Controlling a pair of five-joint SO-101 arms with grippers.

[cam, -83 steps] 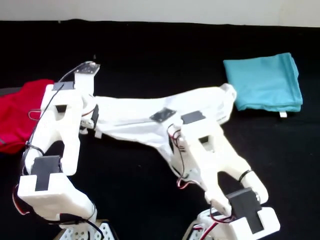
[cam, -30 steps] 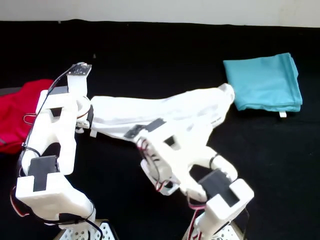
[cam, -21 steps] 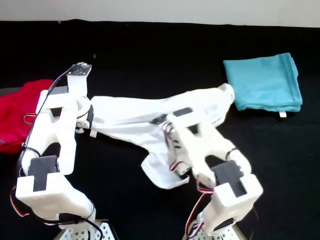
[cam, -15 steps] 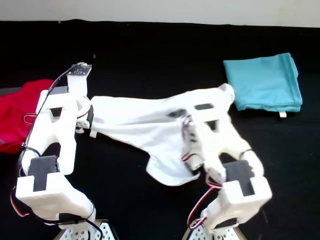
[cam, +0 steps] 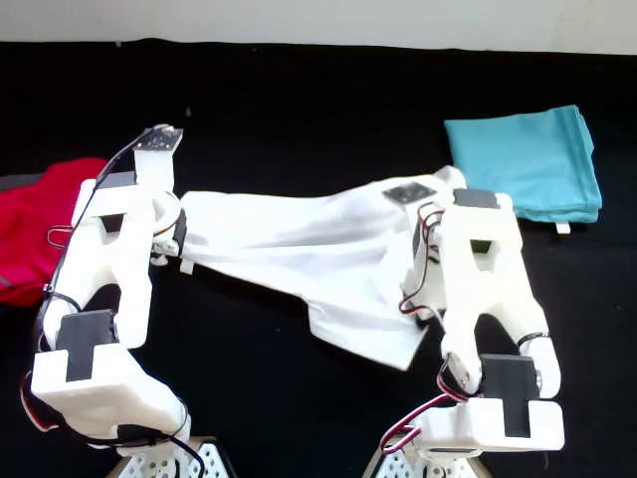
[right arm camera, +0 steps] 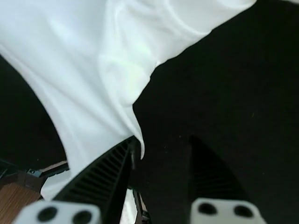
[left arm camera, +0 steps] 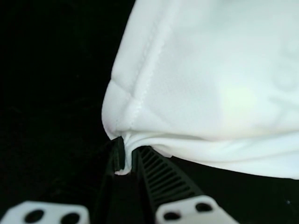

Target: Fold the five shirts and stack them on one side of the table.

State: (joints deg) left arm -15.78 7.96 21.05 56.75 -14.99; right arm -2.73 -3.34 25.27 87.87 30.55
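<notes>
A white shirt (cam: pixel 309 249) lies rumpled centrally; folded teal shirt (cam: pixel 528 164) far right; crumpled red shirt (cam: pixel 35 224) at left edge.

A flat black cloth-covered table (cam: pixel 299 90) is shown from above under soft, even light. A plain off-white wall (cam: pixel 318 20) is seen as a narrow strip along its far edge. A small patch of brown wood-grain surface (right arm camera: pixel 10 204) is glimpsed beyond the cloth.

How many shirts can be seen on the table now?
3. A red shirt at the left edge, a white shirt spread in the middle, a folded teal shirt at the right. More may be hidden.
</notes>
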